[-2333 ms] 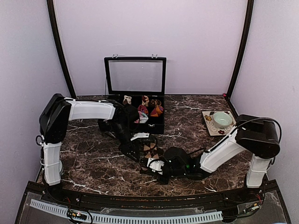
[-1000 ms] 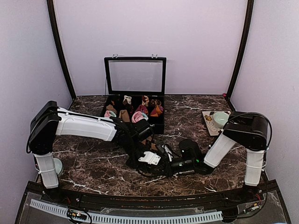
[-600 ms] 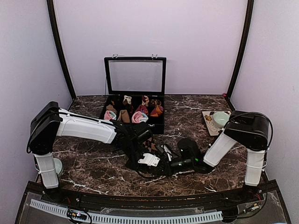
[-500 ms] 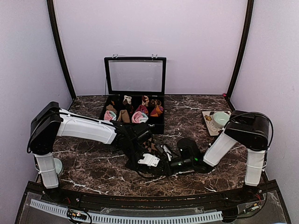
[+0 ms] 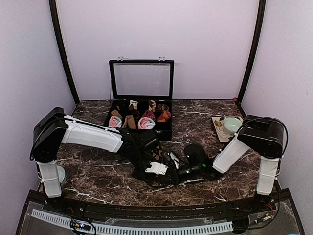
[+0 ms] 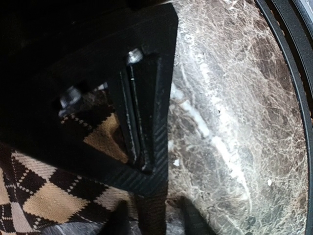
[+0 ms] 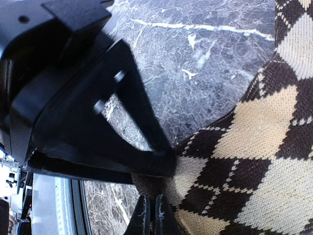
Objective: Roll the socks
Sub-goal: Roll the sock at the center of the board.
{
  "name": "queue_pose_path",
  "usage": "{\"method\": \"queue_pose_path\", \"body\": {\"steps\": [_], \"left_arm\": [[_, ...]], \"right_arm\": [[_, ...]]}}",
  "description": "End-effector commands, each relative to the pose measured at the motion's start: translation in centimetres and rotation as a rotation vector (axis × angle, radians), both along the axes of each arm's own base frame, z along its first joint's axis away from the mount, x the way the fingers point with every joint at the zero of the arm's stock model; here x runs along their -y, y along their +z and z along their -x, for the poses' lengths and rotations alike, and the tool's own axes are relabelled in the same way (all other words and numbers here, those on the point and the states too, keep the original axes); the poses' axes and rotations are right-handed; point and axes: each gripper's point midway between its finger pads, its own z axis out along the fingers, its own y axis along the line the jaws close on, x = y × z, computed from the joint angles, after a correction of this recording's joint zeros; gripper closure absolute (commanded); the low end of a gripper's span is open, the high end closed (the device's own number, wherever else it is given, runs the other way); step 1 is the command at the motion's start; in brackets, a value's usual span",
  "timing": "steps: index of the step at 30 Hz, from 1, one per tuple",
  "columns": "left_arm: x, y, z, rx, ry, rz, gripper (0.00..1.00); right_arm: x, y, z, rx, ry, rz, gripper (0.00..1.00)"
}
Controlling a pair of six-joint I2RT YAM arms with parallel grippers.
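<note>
A brown-and-beige diamond-pattern sock (image 7: 254,147) lies on the marble between the two arms. From above it is mostly hidden under them (image 5: 158,155). My right gripper (image 7: 152,218) is shut, and the sock's plain brown cuff (image 7: 151,188) runs into its fingertips. In the left wrist view, a strip of that cuff (image 6: 151,215) passes between the fingers of my left gripper (image 6: 154,220). Those fingers stand narrowly apart, with a gap on the strip's right side. In the top view the left gripper (image 5: 145,169) and right gripper (image 5: 164,171) meet low at the table's centre front.
A black box (image 5: 164,133) with its clear lid (image 5: 141,81) raised stands at the back centre and holds several rolled socks. A patterned plate with a green bowl (image 5: 230,125) sits at the right. A round pale object (image 5: 59,174) sits by the left arm's base. The table's dark front rail (image 5: 146,210) is close.
The left arm has swung down to the centre front and now covers the sock that lay flat. The right gripper has shifted slightly right. The left jaws have narrowed.
</note>
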Motion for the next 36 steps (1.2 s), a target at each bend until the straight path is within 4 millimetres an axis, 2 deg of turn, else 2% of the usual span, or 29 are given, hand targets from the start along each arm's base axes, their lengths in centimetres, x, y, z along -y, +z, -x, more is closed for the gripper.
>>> {"method": "queue_pose_path", "body": {"steps": [1, 3, 6, 7, 10, 12, 17, 27, 36], "left_arm": [[0.8, 2.0, -0.1, 0.001, 0.052, 0.055, 0.34], [0.6, 2.8, 0.4, -0.013, 0.043, 0.062, 0.30], [0.2, 3.4, 0.9, -0.025, 0.036, 0.066, 0.30], [0.2, 3.5, 0.9, -0.023, 0.036, 0.069, 0.33], [0.4, 3.6, 0.9, -0.012, 0.031, 0.072, 0.51], [0.5, 3.7, 1.2, -0.012, 0.019, 0.073, 0.58], [0.1, 2.8, 2.2, -0.029, -0.007, 0.048, 0.66], [-0.4, 0.4, 0.9, 0.051, 0.001, 0.018, 0.62], [-0.7, -0.6, 0.6, 0.080, -0.012, 0.001, 0.63]], "right_arm": [[7.6, -9.6, 3.8, -0.231, -0.048, 0.410, 1.00], [7.8, -9.8, 4.0, -0.238, -0.052, 0.414, 1.00], [7.9, -9.9, 4.1, -0.246, -0.058, 0.414, 1.00], [7.8, -9.9, 4.0, -0.250, -0.060, 0.411, 1.00], [7.7, -10.1, 4.0, -0.262, -0.064, 0.412, 1.00], [7.6, -10.1, 4.1, -0.267, -0.063, 0.410, 1.00], [7.8, -10.2, 4.2, -0.276, -0.067, 0.405, 1.00], [7.7, -10.1, 4.6, -0.296, -0.070, 0.382, 1.00], [7.8, -10.3, 4.7, -0.299, -0.057, 0.396, 1.00]]}}
